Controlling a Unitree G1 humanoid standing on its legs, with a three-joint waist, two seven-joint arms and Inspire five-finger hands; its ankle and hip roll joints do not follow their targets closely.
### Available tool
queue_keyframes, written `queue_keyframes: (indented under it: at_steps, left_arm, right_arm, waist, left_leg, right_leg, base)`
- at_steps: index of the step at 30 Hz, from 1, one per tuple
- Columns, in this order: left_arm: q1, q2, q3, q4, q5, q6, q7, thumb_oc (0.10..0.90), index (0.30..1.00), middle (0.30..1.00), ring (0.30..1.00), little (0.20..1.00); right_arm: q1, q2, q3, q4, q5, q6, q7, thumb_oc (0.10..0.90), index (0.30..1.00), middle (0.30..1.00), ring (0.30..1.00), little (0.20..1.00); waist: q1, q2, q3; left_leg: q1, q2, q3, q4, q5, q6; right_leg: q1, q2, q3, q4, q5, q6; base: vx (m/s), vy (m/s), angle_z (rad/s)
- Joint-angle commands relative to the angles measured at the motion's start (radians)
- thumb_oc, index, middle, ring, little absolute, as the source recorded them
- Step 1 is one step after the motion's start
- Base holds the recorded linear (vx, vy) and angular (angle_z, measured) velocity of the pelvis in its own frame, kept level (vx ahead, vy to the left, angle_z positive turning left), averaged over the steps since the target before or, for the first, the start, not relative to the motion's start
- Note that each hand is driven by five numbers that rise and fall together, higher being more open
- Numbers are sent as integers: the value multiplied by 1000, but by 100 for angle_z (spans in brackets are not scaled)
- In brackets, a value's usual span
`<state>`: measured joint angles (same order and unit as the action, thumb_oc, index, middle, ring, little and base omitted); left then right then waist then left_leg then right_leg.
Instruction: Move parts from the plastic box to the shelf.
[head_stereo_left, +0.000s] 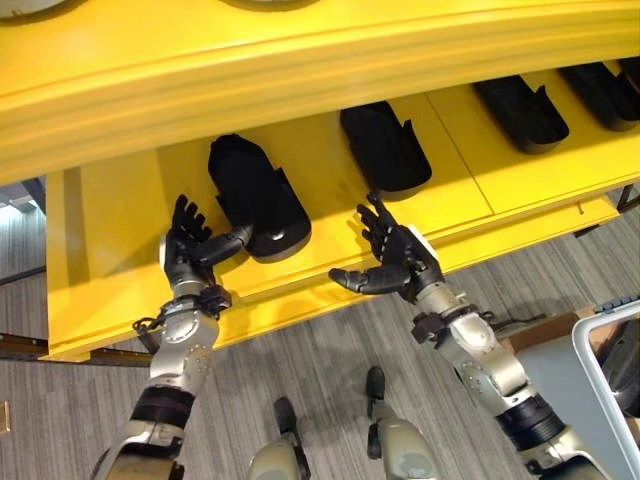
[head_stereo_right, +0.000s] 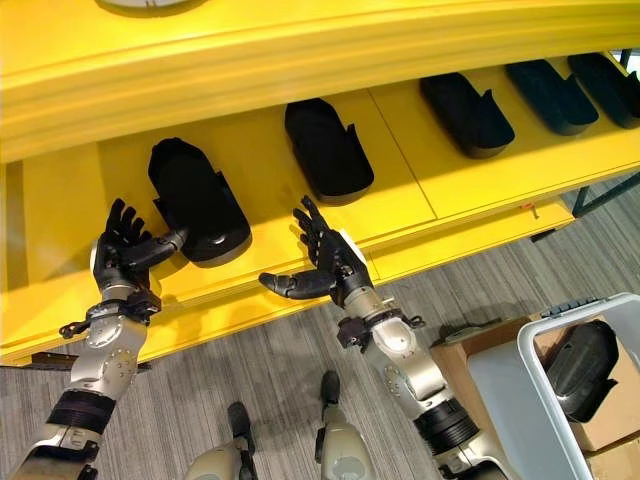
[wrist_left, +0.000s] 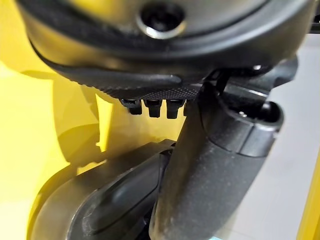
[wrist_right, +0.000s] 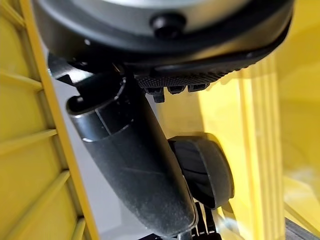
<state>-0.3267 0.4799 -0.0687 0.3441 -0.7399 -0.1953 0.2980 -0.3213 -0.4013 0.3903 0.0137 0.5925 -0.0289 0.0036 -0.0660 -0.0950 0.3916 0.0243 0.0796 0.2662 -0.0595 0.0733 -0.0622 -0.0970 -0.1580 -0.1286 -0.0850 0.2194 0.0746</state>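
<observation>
In the left eye view, the leftmost black part (head_stereo_left: 255, 195) lies on the yellow shelf (head_stereo_left: 120, 190), touched by the released left robot hand (head_stereo_left: 188, 248). In the right eye view, the right robot hand (head_stereo_right: 328, 262) is seen spread, empty; another part (head_stereo_right: 582, 368) waits in the plastic box (head_stereo_right: 520, 400). Fingers are best withdrawn straight, leaving the part undisturbed.

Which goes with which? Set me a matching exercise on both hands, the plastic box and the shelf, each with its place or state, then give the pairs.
Things:
1. left hand
2. right hand
3. plastic box
4. shelf

Place or state:
a. open and holding nothing, at the shelf's front edge
b. yellow, bearing a row of black parts
c. open, thumb reaching to the leftmost part
d. at the robot's lower right, with a black part inside

Pairs: 1-c, 2-a, 3-d, 4-b
</observation>
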Motion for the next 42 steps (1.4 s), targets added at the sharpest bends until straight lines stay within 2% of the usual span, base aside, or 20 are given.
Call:
queue_keyframes:
  at_steps: [1, 12, 14, 19, 24, 25, 31, 34, 37, 38, 42]
  left_arm:
    - [-32, 22, 64, -82, 35, -91, -8, 900, 1000, 1000, 1000, 1000]
    - [81, -30, 128, -244, 37, -106, -14, 900, 1000, 1000, 1000, 1000]
    - [122, -47, 151, -293, 48, -109, -18, 900, 1000, 1000, 1000, 1000]
    - [196, -75, 188, -354, 54, -119, -28, 900, 1000, 1000, 1000, 1000]
    - [265, -85, 214, -398, 58, -121, -46, 900, 1000, 1000, 1000, 1000]
    - [288, -85, 221, -408, 61, -123, -58, 900, 1000, 1000, 1000, 1000]
    - [315, -101, 228, -409, 59, -128, -66, 900, 1000, 1000, 1000, 1000]
    - [318, -115, 229, -398, 51, -130, -66, 900, 1000, 1000, 1000, 1000]
    - [322, -122, 226, -400, 51, -131, -63, 900, 1000, 1000, 1000, 1000]
    - [325, -126, 228, -397, 51, -133, -60, 900, 1000, 1000, 1000, 1000]
    - [321, -130, 230, -394, 58, -138, -49, 900, 1000, 1000, 1000, 1000]
  right_arm:
    - [-29, 41, -2, -60, 34, -85, 21, 900, 1000, 1000, 1000, 1000]
    - [17, 22, -33, -104, 2, -75, 41, 900, 1000, 1000, 1000, 1000]
    - [25, -3, -52, -147, -78, -86, 46, 900, 1000, 1000, 1000, 1000]
    - [32, -25, -57, -186, -175, -99, 55, 900, 1000, 1000, 1000, 1000]
    - [55, -70, -89, -216, -378, -123, 29, 900, 1000, 1000, 1000, 1000]
    - [59, -94, -102, -225, -480, -127, 14, 900, 1000, 1000, 1000, 1000]
    - [75, -123, -111, -224, -627, -136, 1, 900, 1000, 1000, 1000, 1000]
    - [65, -139, -104, -213, -756, -145, -23, 900, 1000, 1000, 1000, 1000]
    - [61, -143, -95, -196, -812, -146, -38, 900, 1000, 1000, 1000, 1000]
    - [57, -150, -89, -186, -877, -146, -54, 900, 1000, 1000, 1000, 1000]
    - [46, -161, -79, -168, -985, -149, -87, 900, 1000, 1000, 1000, 1000]
  waist:
    - [15, -18, -125]
    - [27, -18, -127]
    - [31, -21, -125]
    - [42, -26, -124]
    - [49, -27, -125]
    - [50, -27, -125]
    - [56, -27, -129]
    - [61, -26, -131]
    - [61, -25, -130]
    - [64, -25, -131]
    - [66, -21, -133]
  left_leg:
    - [-28, 0, -57, 94, -97, 6]
    - [-27, 0, -68, 91, -96, 8]
    - [-27, 0, -72, 91, -96, 11]
    - [-29, -1, -78, 91, -97, 14]
    - [-30, -4, -85, 89, -98, 17]
    - [-30, -6, -86, 88, -99, 17]
    - [-28, -11, -91, 87, -102, 22]
    - [-25, -14, -94, 86, -103, 25]
    - [-24, -16, -97, 84, -103, 27]
    - [-23, -18, -100, 82, -103, 28]
    - [-22, -22, -103, 77, -101, 28]
  right_leg:
    - [-3, -169, 5, 100, -48, 128]
    - [4, -167, -5, 103, -56, 126]
    - [6, -167, -7, 104, -58, 124]
    - [10, -167, -12, 104, -58, 125]
    - [15, -169, -21, 103, -59, 127]
    - [16, -170, -23, 103, -60, 128]
    - [20, -172, -25, 102, -59, 129]
    - [23, -176, -27, 103, -59, 131]
    - [25, -177, -29, 103, -59, 132]
    - [27, -178, -31, 103, -59, 132]
    - [29, -180, -34, 102, -59, 133]
  base:
    - [0, 0, 0]
    - [0, -2, 1]
    - [-7, -9, 10]
    - [-6, -5, 4]
    - [-3, 3, 1]
    - [-15, 11, 4]
    - [-1, 3, 1]
    - [0, 0, 0]
    - [0, 0, 0]
    - [0, 0, 0]
    - [-1, 8, 4]
